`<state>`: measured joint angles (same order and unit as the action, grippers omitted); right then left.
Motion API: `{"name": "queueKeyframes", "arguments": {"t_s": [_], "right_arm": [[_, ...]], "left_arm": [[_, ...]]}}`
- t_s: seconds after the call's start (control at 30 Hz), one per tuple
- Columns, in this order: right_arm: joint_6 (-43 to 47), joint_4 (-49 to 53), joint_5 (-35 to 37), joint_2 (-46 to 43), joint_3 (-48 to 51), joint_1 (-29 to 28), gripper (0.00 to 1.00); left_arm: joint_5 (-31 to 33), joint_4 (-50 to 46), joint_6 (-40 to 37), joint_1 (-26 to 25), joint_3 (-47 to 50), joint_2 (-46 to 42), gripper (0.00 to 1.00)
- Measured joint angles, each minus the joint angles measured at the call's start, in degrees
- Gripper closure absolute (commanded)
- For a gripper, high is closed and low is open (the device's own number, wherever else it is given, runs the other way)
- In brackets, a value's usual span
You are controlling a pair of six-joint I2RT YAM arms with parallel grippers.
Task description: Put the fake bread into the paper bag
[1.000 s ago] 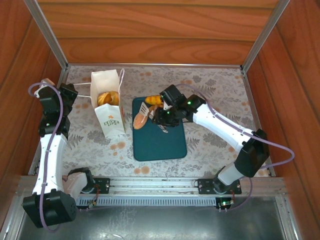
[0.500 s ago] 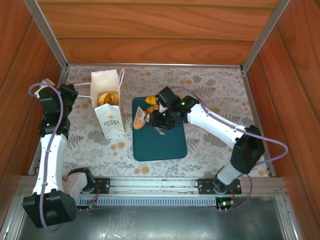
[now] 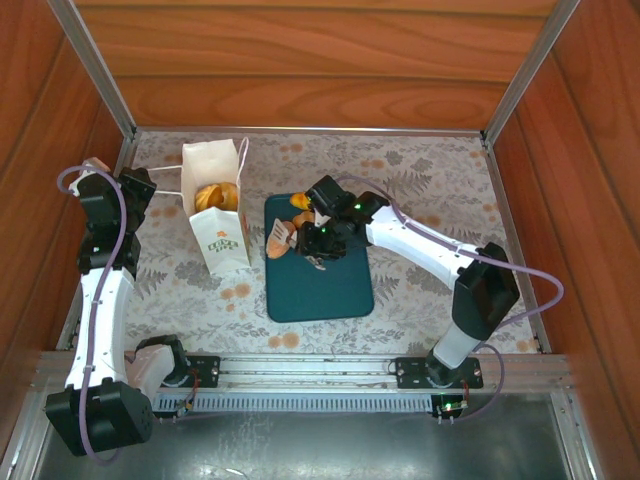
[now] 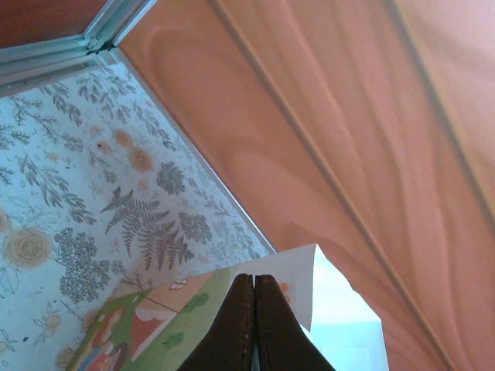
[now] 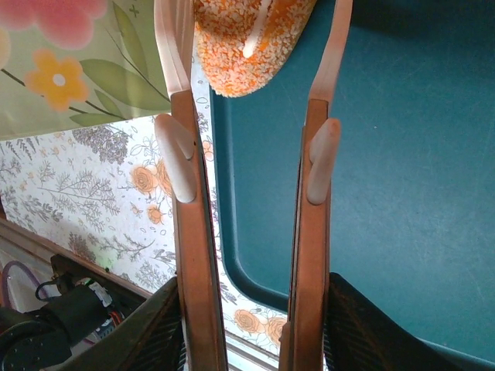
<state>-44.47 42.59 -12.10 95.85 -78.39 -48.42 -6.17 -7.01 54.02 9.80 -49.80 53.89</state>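
The white paper bag (image 3: 222, 238) stands upright left of the tray, and a golden piece of fake bread (image 3: 215, 197) shows inside it. My right gripper (image 3: 322, 236) is shut on wooden tongs (image 5: 189, 232). The tongs' tips are open around an orange crumbed piece of fake bread (image 5: 251, 39) over the tray's left edge, next to the bag's flowered side (image 5: 62, 69). Another piece (image 3: 300, 203) lies at the tray's far end. My left gripper (image 4: 254, 280) is shut, left of the bag, at the end of its stretched handle; whether it pinches anything I cannot tell.
The dark teal tray (image 3: 322, 285) lies in the middle of the flower-print tablecloth (image 3: 430, 180). Wooden walls close in the back and both sides. A metal rail runs along the near edge.
My right arm has come lower over the tray's left part, carrying the tongs with it. The left arm and the bag have not moved.
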Motion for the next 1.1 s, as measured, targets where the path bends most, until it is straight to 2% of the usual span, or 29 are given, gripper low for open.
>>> {"name": "queueKeyframes", "arguments": {"t_s": [0.23,0.6,0.77,1.1], "right_arm": [[0.2,-1.2,-0.2,1.0,0.0,0.0,0.56],[0.5,-1.6,-0.4,1.0,0.0,0.0,0.73],[0.4,-1.5,-0.2,0.1,0.2,0.0,0.75],[-0.2,-1.0,1.3,-7.4,3.0,0.1,0.77]], "left_arm": [[0.0,0.0,0.0,0.0,0.0,0.0,1.00],[0.0,0.0,0.0,0.0,0.0,0.0,1.00],[0.0,0.0,0.0,0.0,0.0,0.0,1.00],[0.0,0.0,0.0,0.0,0.0,0.0,1.00]]}}
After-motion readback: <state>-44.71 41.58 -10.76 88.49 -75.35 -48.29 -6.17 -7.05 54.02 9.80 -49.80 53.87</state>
